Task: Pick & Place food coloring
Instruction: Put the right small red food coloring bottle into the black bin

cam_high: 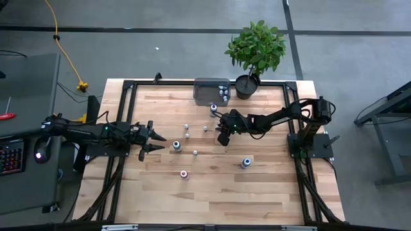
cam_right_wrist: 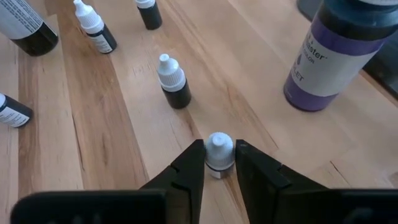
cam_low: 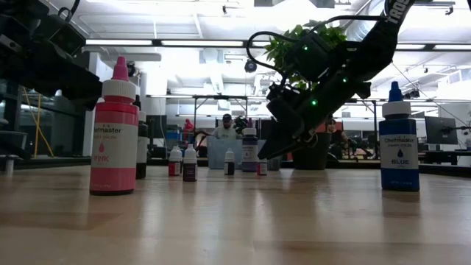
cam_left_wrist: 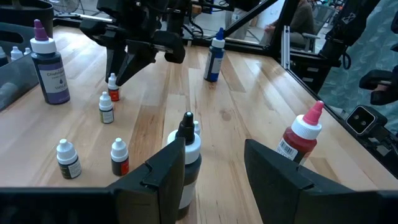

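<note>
- The right gripper [cam_right_wrist: 220,163] stands directly over a small white-capped bottle [cam_right_wrist: 219,154], an upright piece of the food coloring; fingers flank the cap on both sides, nearly touching, with the jaws narrowed about it. A firm grip cannot be confirmed.
- Bottle's long axis is vertical; the fingers come down from above.
- Location: back half of the tabletop [cam_high: 270,192], right of centre, near the purple bottle [cam_right_wrist: 329,50] and the grey tray [cam_high: 204,90] at the back edge.
- The left gripper [cam_high: 156,138] waits at the left-centre with jaws apart, a black-tipped bottle [cam_left_wrist: 188,155] just ahead of it; the right arm is clearly the nearer to the target.
- Surface: level wood planks. Neighbouring small bottles stand apart, leaving room to lift straight up.
</note>
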